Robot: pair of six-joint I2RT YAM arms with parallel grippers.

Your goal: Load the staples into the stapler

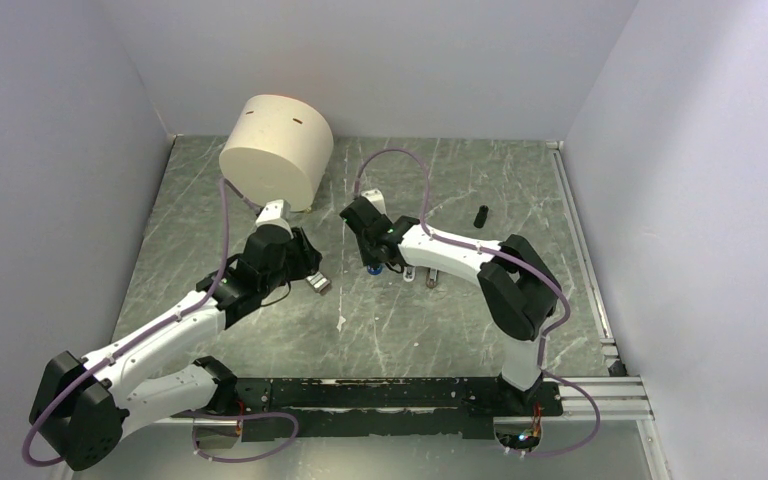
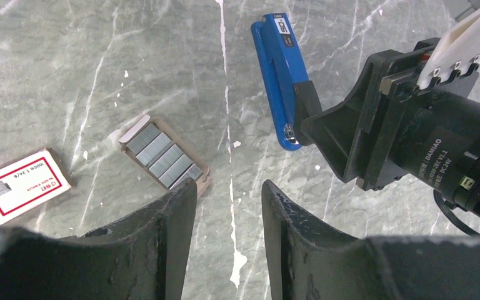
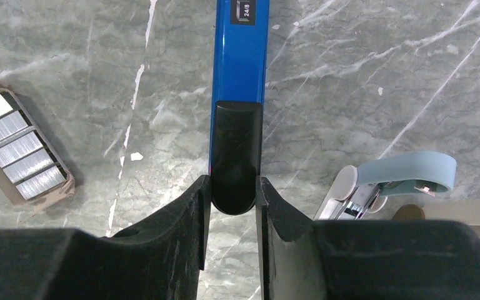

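A: First entry, right gripper point(image 3: 233, 187)?
B: Closed tight on the stapler point(image 3: 240, 56), fingers point(image 3: 184, 215) pressed against either side of its rounded black end.
A: Lie of the stapler?
B: Blue body stretched straight away from the jaws, "24/8" label toward the far end. Resting on the table point(image 3: 362, 75) or held just above it, impossible to tell.
A: Second entry, left gripper point(image 2: 228, 200)?
B: Parted to a middling gap, nothing between the fingers, poised over bare grey marbled surface.
A: Staples point(image 2: 159, 156)?
B: Silver-grey blocks in a row inside an open cardboard tray point(image 2: 131, 128), flat on the table, near corner hidden behind the left gripper's fingertip. Well apart from the stapler.
A: Packaging?
B: Red-and-white box point(image 2: 19, 187), lying flat beside the tray, not touching it.
A: Remaining stock?
B: Pale-blue piece point(image 3: 406, 170) with a chrome part, just beside the right gripper. Large beige cylinder point(image 1: 277, 150) at the far left. Small black cylinder point(image 1: 481, 215) far right, apart from everything.
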